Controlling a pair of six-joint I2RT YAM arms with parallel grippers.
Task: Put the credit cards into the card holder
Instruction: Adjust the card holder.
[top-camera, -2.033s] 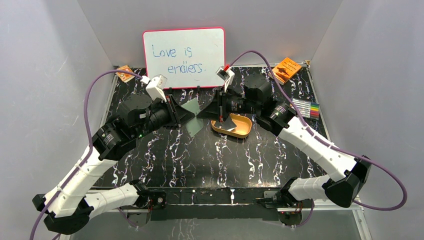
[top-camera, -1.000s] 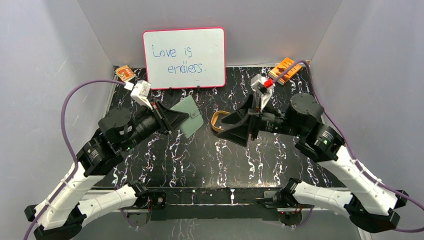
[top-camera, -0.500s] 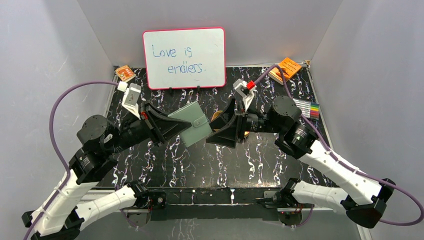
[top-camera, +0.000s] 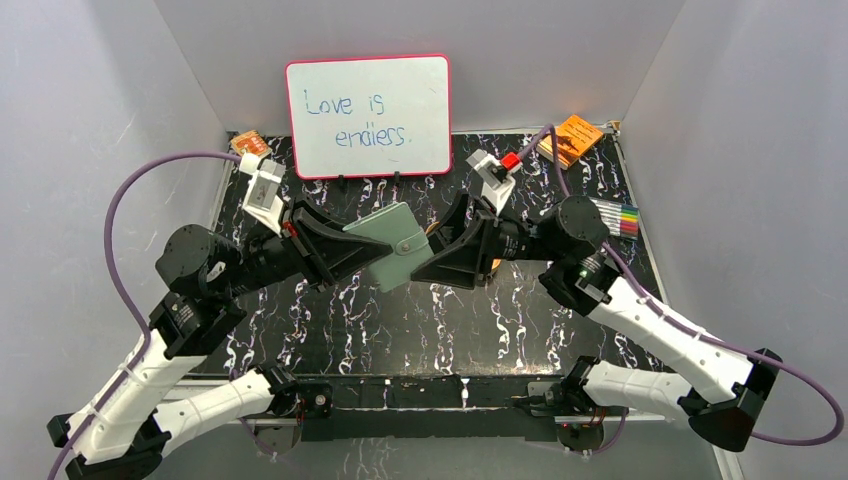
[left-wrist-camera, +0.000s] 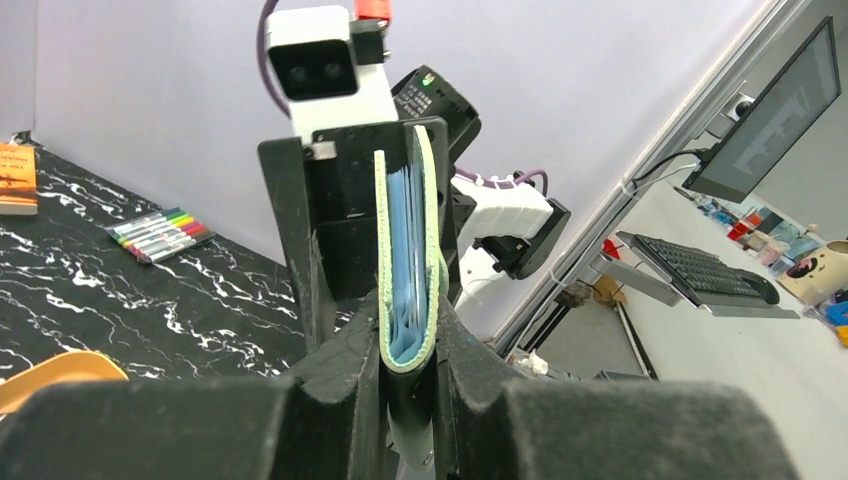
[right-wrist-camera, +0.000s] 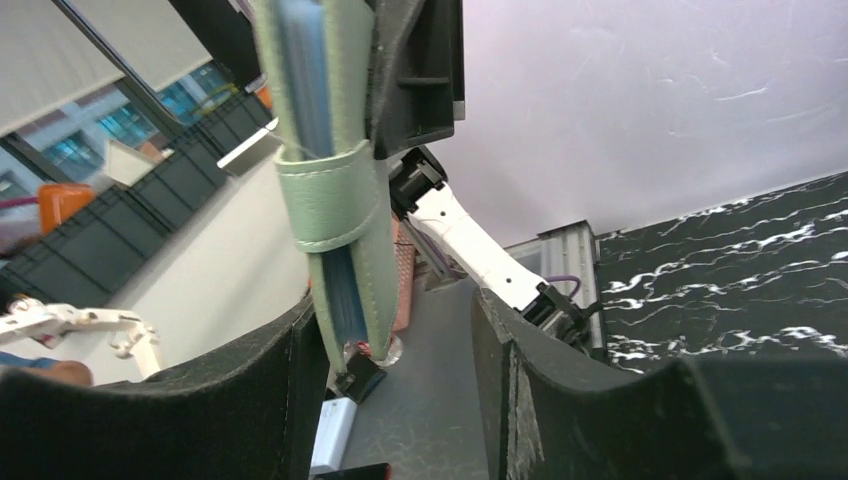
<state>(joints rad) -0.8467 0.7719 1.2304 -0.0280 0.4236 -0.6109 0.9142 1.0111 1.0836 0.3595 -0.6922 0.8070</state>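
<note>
pinching the card holder (left-wrist-camera: 408, 250), the left gripper (left-wrist-camera: 408, 372) holds it inside the spread right gripper (right-wrist-camera: 400, 335).

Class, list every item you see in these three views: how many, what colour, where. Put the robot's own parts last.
card holder: one, sage green with blue sleeves, raised above mid-table
credit cards: none visible
tray: one, tan-orange, on the table, mostly hidden by the right gripper
whiteboard: one, white with red rim, back centre
booklet: one, orange, back right corner
packet: one, small, orange, back left corner
markers: one row, mixed colours, right side of table
table: one, black with white veins
monitor, keyboard: one each, dark, outside the enclosure
left gripper: black, shut on the card holder
right gripper: black, open, fingers either side of the card holder
</note>
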